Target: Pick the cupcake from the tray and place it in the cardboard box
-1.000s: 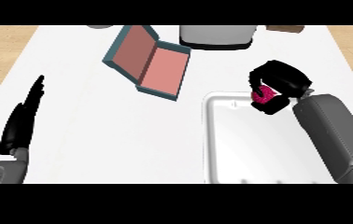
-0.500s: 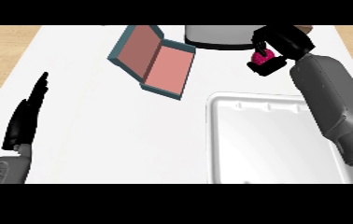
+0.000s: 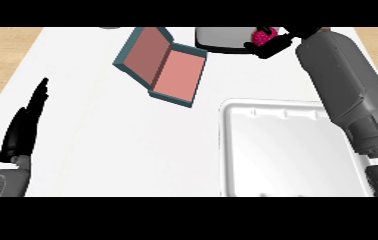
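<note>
Right hand (image 3: 277,41) curled round pink cupcake (image 3: 263,35) near counter's far edge (box (image 3: 164,65) open); left hand (image 3: 28,119) straight-fingered, left edge.

**Hidden or cut off**

The pink-topped cupcake (image 3: 263,35) shows only as a small patch of pink; the curled black right hand (image 3: 277,41) covers the rest, and its top meets the upper band. The grey round object (image 3: 221,38) behind it is cut by that band and partly covered by the hand, so what it is cannot be told. The white rectangular tray (image 3: 244,154) runs off the lower edge, its right side under the grey right forearm (image 3: 339,84). The black left hand (image 3: 26,124) is seen edge-on.
</note>
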Tool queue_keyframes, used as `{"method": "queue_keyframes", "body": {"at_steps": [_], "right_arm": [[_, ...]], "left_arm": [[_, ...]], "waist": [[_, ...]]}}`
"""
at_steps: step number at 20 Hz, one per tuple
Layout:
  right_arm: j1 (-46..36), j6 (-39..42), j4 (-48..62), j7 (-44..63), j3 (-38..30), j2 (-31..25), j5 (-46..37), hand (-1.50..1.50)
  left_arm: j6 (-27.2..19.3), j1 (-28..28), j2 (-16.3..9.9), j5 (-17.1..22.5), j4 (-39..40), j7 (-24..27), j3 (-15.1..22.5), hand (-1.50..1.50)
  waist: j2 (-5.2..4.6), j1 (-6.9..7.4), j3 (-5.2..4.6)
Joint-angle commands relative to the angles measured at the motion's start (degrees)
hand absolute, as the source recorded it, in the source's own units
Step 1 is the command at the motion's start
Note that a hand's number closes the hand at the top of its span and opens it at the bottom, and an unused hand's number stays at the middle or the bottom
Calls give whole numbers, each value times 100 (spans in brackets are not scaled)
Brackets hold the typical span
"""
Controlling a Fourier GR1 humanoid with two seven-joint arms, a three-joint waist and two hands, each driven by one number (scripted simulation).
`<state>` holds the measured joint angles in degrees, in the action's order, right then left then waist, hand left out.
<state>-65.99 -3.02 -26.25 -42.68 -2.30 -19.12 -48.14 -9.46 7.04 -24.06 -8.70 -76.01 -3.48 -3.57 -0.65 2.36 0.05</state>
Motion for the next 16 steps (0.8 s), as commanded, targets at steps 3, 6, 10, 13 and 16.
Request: {"method": "queue_keyframes", "body": {"at_steps": [3, 6, 10, 13, 16], "right_arm": [[-787, 755, 208, 310, -253, 603, 400, 150], [-961, 901, 331, 652, -366, 929, 542, 150], [-1541, 816, 621, 1265, -594, 1183, 666, 150], [-1638, 667, 854, 1567, -646, 1645, 719, 150], [-1912, 650, 1081, 2024, -743, 1890, 814, 150]], "left_arm": [[-13, 82, 35, 1, 22, -52, -105, 0], [-44, 2, 78, -147, -175, -252, 15, 0], [66, -34, 9, -116, -180, -145, -67, 0], [156, 217, -33, -48, -49, -254, -159, 0], [-23, 55, 157, -271, -4, -22, 19, 0]], "waist": [[38, -85, -6], [42, -96, -5], [14, -17, -7], [-9, -5, -9], [-22, 47, -11]]}}
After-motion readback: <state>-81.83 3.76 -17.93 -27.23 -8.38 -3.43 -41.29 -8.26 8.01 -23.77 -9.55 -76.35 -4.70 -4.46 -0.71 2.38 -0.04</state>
